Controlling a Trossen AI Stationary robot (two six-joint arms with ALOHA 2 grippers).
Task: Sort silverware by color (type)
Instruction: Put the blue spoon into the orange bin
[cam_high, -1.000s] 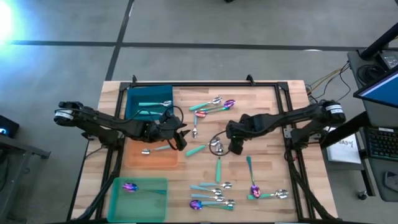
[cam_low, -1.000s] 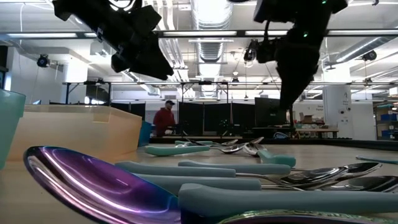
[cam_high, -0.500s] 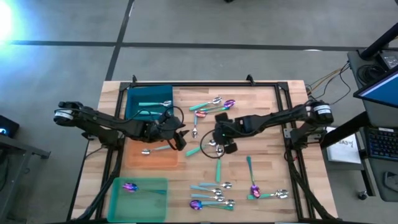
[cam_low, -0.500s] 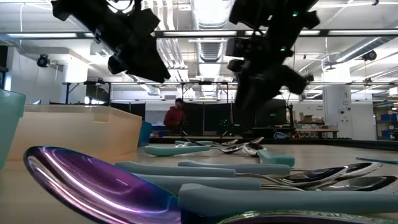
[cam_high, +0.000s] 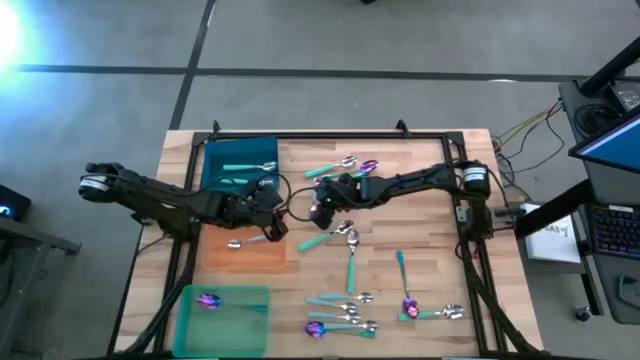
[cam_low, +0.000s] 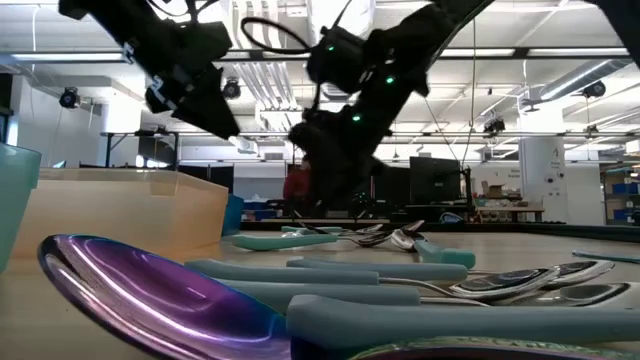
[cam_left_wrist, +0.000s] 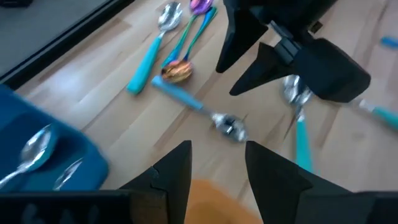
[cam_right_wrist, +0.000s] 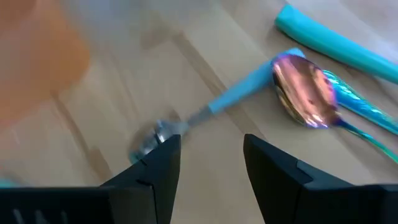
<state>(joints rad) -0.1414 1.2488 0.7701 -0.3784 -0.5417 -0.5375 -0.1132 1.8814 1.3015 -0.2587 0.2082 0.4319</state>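
Both grippers, left (cam_high: 272, 222) and right (cam_high: 322, 203), are held spread and empty over mid-table; a blue-handled spoon (cam_right_wrist: 205, 111) is seen lying on the wood between them

Both arms (cam_high: 180, 203) are showing matte black links, silver collars near the shoulders, and looping black cables.

Motion-blurred in the right wrist view: a pale-blue-handled spoon (cam_right_wrist: 205, 115), its silver head smeared. Teal handle (cam_right_wrist: 329, 43) cut off at the frame edge. In the low view, near purple spoon (cam_low: 150, 295) cropped and out of focus; person (cam_low: 297, 190) far behind mostly hidden by the right arm.
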